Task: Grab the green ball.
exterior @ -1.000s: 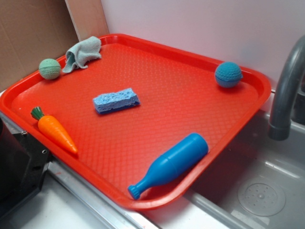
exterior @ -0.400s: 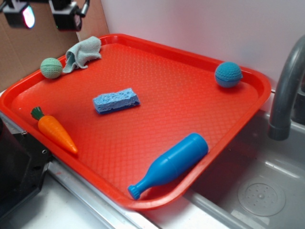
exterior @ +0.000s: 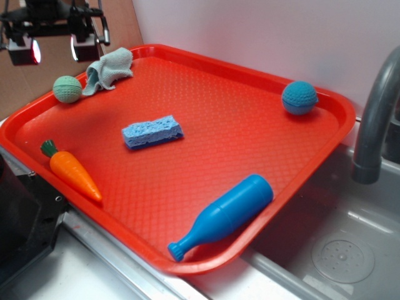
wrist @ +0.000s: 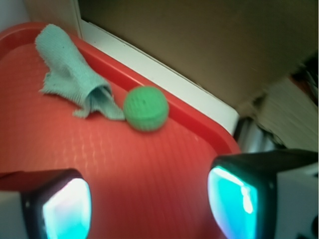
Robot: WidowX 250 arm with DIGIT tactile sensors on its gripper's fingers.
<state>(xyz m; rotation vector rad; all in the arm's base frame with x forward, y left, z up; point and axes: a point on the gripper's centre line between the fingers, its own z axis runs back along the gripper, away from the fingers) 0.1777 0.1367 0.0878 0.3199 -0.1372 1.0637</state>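
Two knitted balls on red tray: green ball at tray's 10 o'clock corner against rim, blue ball at 2 o'clock, well apart. Grey-green cloth just beside green ball, toward its 2 o'clock. Gripper hangs above green ball, jaws apart, nothing between them. Wrist view: green ball ahead of fingers, touching cloth edge. Blue sponge near centre, carrot at 8 o'clock, blue bottle at 5 o'clock.

White wall, cardboard, steel sink w/ faucet.
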